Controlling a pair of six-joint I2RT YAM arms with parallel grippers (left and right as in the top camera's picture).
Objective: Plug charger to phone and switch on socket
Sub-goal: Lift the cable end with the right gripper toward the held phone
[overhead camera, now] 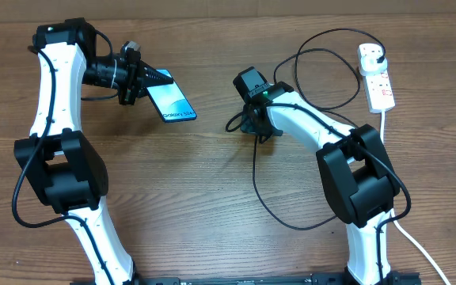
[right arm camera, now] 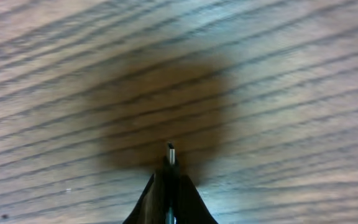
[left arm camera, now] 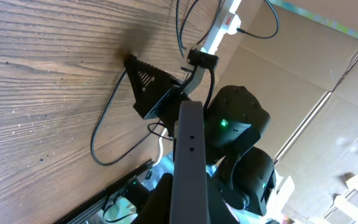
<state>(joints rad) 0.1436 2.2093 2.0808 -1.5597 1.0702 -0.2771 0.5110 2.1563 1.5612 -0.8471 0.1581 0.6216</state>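
My left gripper (overhead camera: 142, 82) is shut on the phone (overhead camera: 173, 101) and holds it tilted above the table's left, its teal screen facing up. In the left wrist view the phone shows edge-on as a dark bar (left arm camera: 189, 137) between my fingers (left arm camera: 188, 208). My right gripper (overhead camera: 252, 123) is shut on the charger's connector. Its small metal tip (right arm camera: 171, 152) sticks out past the closed fingers (right arm camera: 169, 186) just above the wood. The black cable (overhead camera: 253, 178) loops across the table to the black plug (overhead camera: 375, 55) in the white socket (overhead camera: 380, 85). The phone and the connector are apart.
The socket's thick white cord (overhead camera: 385, 127) runs down the right side toward the front edge. Cable loops lie between my right arm and the socket. In the left wrist view the right gripper (left arm camera: 149, 93) and the socket with its red switch (left arm camera: 230, 23) lie ahead.
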